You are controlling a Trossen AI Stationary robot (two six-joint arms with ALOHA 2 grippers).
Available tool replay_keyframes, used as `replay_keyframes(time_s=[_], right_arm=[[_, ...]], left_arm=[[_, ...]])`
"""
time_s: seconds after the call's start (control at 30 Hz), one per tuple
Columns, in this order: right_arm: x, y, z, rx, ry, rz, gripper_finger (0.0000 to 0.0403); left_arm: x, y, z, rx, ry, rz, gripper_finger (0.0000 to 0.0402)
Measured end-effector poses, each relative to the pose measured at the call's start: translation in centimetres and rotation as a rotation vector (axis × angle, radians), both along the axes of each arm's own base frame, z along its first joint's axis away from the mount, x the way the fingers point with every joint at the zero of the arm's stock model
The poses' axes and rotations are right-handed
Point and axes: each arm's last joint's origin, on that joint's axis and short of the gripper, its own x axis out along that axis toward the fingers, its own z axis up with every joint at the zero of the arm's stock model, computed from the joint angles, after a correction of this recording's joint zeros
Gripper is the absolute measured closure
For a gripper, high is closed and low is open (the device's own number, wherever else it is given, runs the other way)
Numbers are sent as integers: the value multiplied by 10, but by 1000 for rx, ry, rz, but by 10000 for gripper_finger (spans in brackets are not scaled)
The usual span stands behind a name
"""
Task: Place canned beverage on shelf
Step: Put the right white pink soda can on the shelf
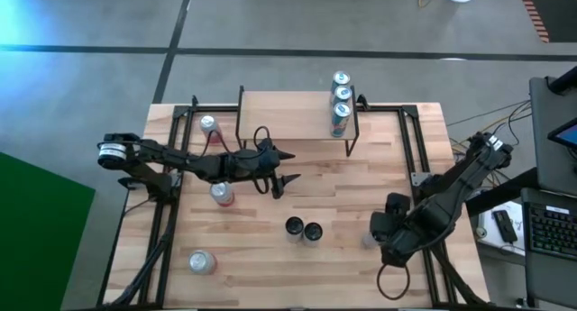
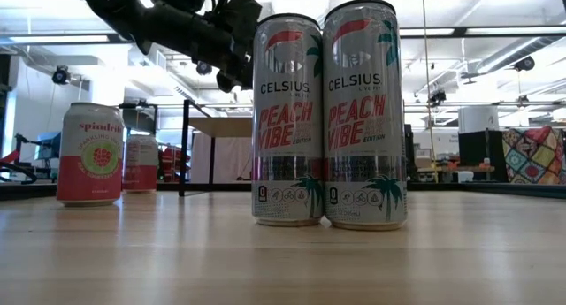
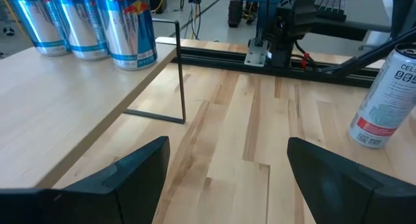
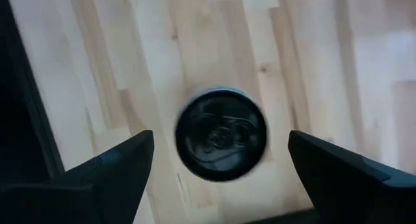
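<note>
Cans are spread over the slatted table [image 1: 361,194], and three of them already stand in a row on the shelf [image 1: 288,115] at the upper middle of the overhead frame: silver-and-blue cans [image 1: 341,98] lined up along the shelf's right end. In the left wrist picture the same three [image 3: 84,26] sit at the upper left, on the light plank just above its thin black leg [image 3: 181,71].

Two tall white peach-flavoured cans [image 2: 329,115] stand touching each other in the middle of the low view; from above their dark tops [image 1: 304,229] show at the lower centre of the table. A pink-and-white can [image 1: 222,194] stands left of centre, another [image 1: 208,125] at the upper left just beside the shelf's left end, and a third [image 1: 202,262] at the lower left.

The left gripper [image 1: 287,169] reaches in from the left edge and hangs over the table just below the shelf's front edge, its jaws spread wide and holding nothing. The right gripper [image 4: 218,169] is at the lower right of the overhead frame, pointing straight down over a dark-topped can [image 4: 221,134]; its jaws are apart on either side of that can, with clear wood showing between each finger and the can.
</note>
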Motion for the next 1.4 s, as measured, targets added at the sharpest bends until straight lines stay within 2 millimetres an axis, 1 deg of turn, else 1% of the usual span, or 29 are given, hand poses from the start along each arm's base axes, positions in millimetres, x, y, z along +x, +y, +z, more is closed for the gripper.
replay_keyframes(time_s=[0.17, 0.57, 0.73, 0.87, 0.93, 1.03, 1.17, 1.27, 1.4], right_arm=[[1, 1, -12, -18, 26, 28, 58], [1, 1, -31, -65, 70, 69, 64], [3, 2, -32, -57, 42, 91, 98], [5, 1, -33, -64, 27, 93, 139], [6, 0, -34, -65, 24, 84, 157], [6, -1, -34, -67, 21, 74, 164], [9, -4, -29, -93, -20, 30, 157], [16, -8, -14, -97, -105, -21, 155], [26, -15, 4, -96, -189, -107, 156]], left_arm=[[0, 0, 0, 0, 0, 0, 104], [0, 0, 0, 0, 0, 1, 104], [0, 0, 0, 4, -3, 14, 104], [-1, 3, 1, 36, -2, 117, 104], [-1, 3, 1, 54, 2, 138, 104], [-1, 3, 1, 64, 5, 133, 104], [-1, 0, 1, 95, 15, 116, 104], [-2, -4, 3, 141, 21, 93, 104], [-1, -12, 12, 211, 11, 49, 104]])
